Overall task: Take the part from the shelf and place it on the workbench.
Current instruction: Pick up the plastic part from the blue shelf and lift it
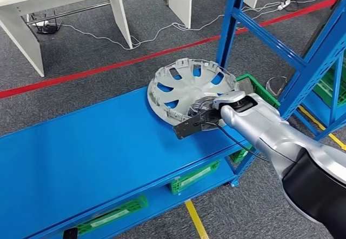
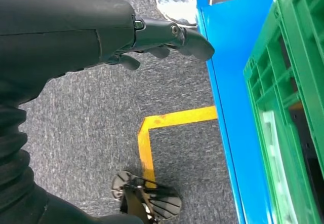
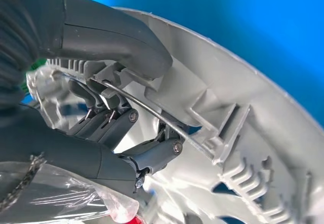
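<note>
The silver hubcap (image 1: 185, 87) is gripped at its near rim by the right hand (image 1: 204, 114), the thumb (image 3: 114, 41) pressed over the rim and the fingers (image 3: 153, 155) hooked behind it. The hubcap lies about flat on the blue shelf, its far edge reaching over the shelf's back edge. The left hand (image 2: 114, 36) hangs above the carpet with fingers loosely extended, nothing held, just beside a green crate (image 2: 290, 107).

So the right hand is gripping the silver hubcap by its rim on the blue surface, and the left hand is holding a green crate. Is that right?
Not quite. The left hand holds nothing: in the left wrist view it hangs over grey carpet, apart from the green crate. The rest stands: the right hand grips the silver hubcap by its rim on the blue surface, as the head view shows.
</note>
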